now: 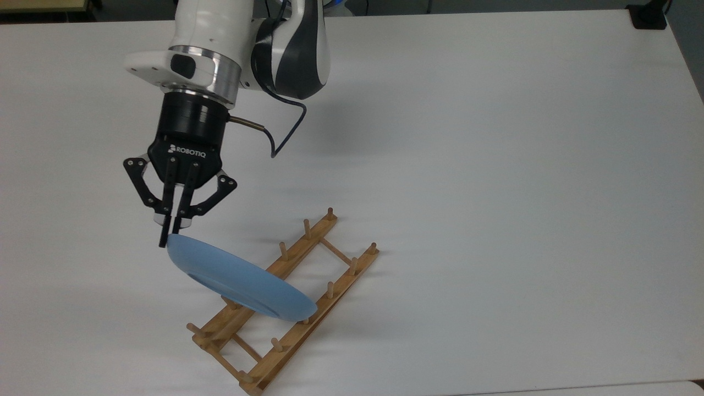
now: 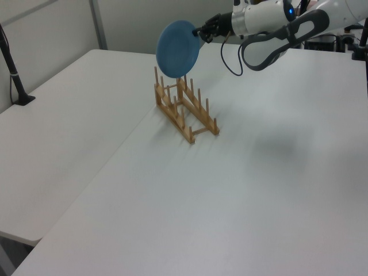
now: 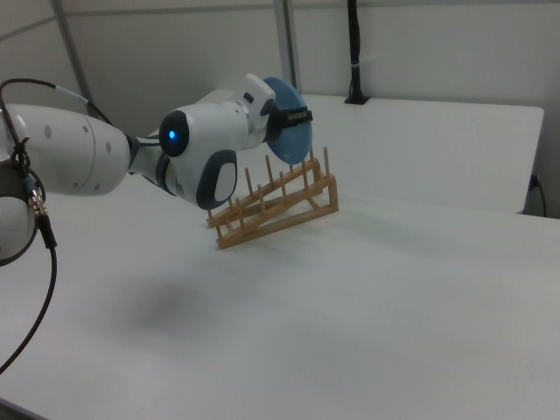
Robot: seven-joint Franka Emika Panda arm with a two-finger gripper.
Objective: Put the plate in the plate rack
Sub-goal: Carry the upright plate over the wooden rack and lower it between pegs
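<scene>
While clamped on the plate [image 1: 240, 278] rim, the tool [image 1: 169, 234] hangs above the plate rack [image 1: 286, 308].

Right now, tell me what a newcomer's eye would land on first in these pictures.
First the light-blue plate, held on edge in the air by its rim in the black pincer of the white arm, toward the top view's left. Next the wooden plate rack on the white table just beneath it, its pegs upright and its slots bare.
</scene>
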